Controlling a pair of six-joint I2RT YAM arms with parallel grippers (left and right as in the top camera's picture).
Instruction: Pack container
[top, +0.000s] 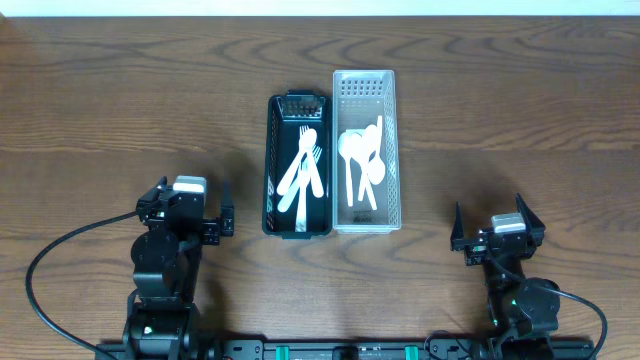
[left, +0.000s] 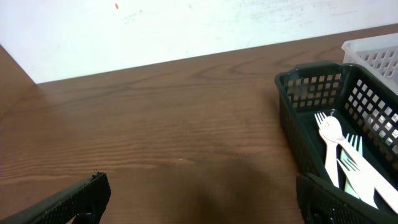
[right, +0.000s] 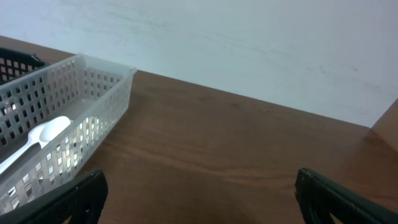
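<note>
A dark green basket (top: 271, 170) with white plastic forks (top: 305, 170) stands mid-table, touching a white basket (top: 395, 150) with white spoons (top: 360, 160) on its right. My left gripper (top: 185, 215) is open and empty, left of the green basket. My right gripper (top: 497, 232) is open and empty, right of the white basket. The left wrist view shows the green basket (left: 292, 106) with forks (left: 339, 149) at right, jaws (left: 199, 199) wide apart. The right wrist view shows the white basket (right: 93, 99) with a spoon (right: 43, 134) at left, jaws (right: 199, 199) wide apart.
The wooden table (top: 120, 100) stretches around both baskets. A pale wall (left: 186, 25) rises behind the table's far edge. Black cables (top: 60, 250) trail from the arm bases at the front.
</note>
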